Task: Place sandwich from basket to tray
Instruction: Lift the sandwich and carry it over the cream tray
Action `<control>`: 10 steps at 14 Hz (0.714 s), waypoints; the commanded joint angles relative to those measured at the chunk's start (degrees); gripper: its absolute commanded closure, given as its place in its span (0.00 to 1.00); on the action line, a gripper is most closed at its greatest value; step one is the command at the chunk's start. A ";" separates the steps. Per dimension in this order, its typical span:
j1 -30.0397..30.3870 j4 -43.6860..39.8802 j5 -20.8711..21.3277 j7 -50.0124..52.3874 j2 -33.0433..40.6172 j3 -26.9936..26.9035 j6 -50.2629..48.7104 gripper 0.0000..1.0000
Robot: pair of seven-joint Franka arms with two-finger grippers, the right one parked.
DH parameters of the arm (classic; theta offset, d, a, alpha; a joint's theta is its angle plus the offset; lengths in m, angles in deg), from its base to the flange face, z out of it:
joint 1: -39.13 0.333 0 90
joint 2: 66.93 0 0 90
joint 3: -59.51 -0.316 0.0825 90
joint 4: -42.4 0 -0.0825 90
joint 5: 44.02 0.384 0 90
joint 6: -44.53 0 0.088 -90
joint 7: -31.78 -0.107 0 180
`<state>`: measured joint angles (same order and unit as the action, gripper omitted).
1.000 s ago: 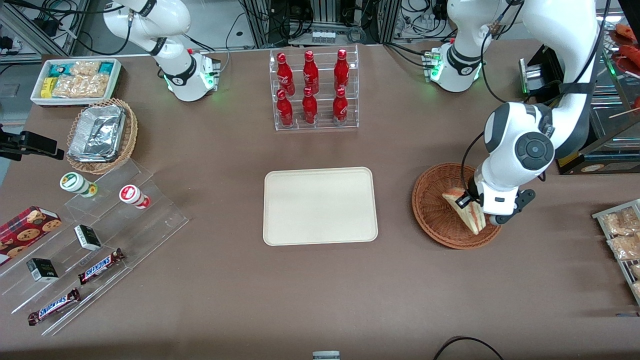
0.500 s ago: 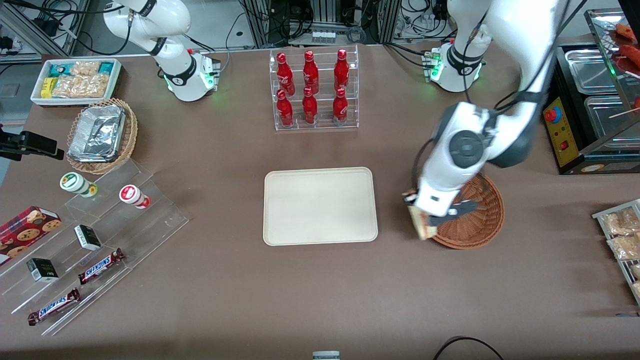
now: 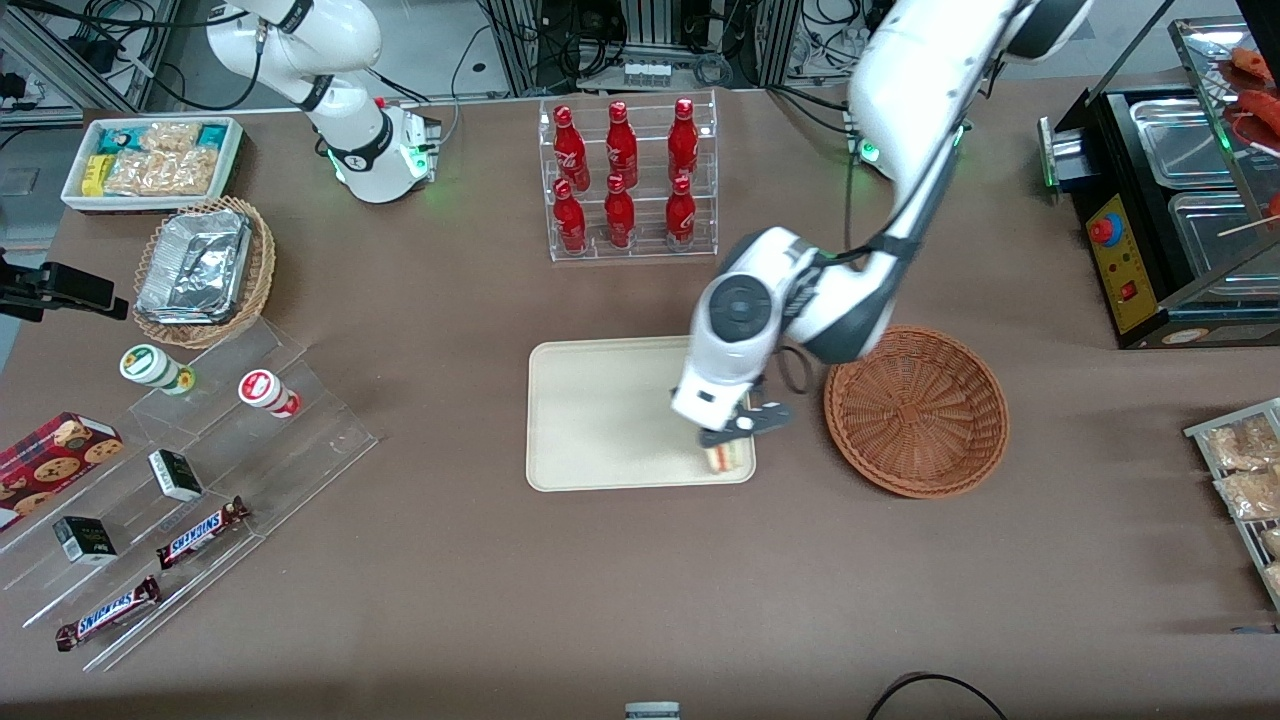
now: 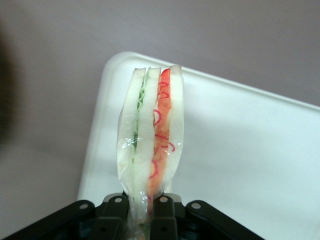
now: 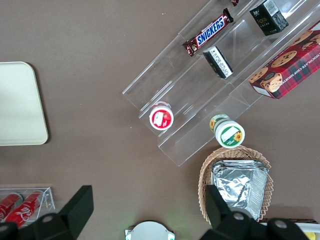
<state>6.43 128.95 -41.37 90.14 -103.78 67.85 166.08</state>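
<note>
Transport step, near its end. Gripper (image 3: 728, 440) hangs over the tray (image 3: 600, 420), at the corner nearest the basket (image 3: 915, 410) and the front camera, jaws clamped on the sandwich (image 4: 150, 145). Sandwich is held on edge, filling layers showing, above the tray corner; contact can't be judged. Basket is empty. Next likely: shift toward tray centre, lower, then release.

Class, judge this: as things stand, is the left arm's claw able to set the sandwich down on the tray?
Probably yes. The claw, shut on the sandwich, hangs over a corner of the tray, whose surface beneath looks bare.
</note>
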 commanded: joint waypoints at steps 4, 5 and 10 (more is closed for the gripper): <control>-5.61 -7.97 -0.80 4.66 -7.27 -0.78 -1.05 1.00; -5.70 -8.93 -0.89 5.44 -7.79 -0.69 -1.05 1.00; -6.93 -10.61 -2.91 7.73 -9.46 -0.78 -0.96 1.00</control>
<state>0.49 121.00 -43.52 95.93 -111.66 67.85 166.08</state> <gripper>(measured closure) 0.841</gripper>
